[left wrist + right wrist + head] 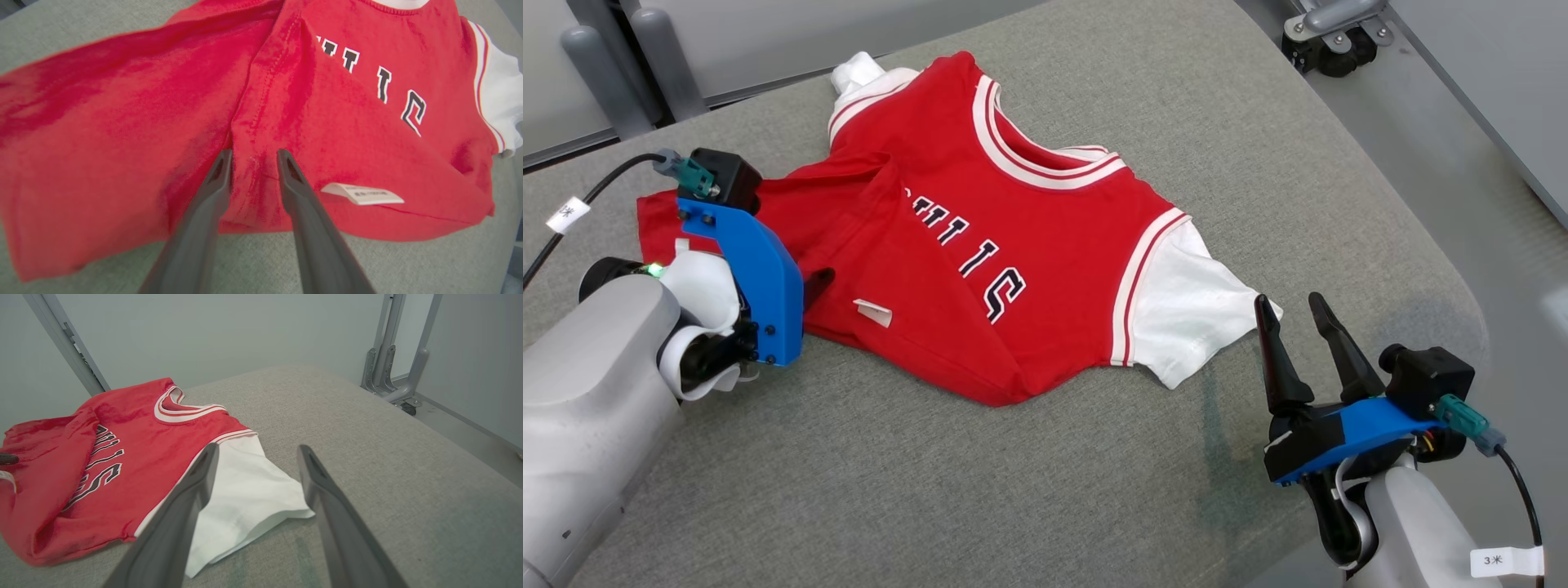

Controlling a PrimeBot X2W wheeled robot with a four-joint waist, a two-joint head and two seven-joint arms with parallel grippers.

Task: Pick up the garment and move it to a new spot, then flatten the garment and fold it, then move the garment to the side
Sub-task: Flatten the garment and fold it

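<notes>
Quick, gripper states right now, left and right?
Left gripper: open, fingers astride a fold of the red jersey.
Right gripper: open, empty, by the white sleeve.

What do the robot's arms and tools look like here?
Pale grey forearms. The left tool and right tool each have two long, dark, tapered fingers, a bright blue bracket and a black camera block with a teal plug feeding a black cable. White tags mark the cables; a small green light glows on the left wrist.
</notes>
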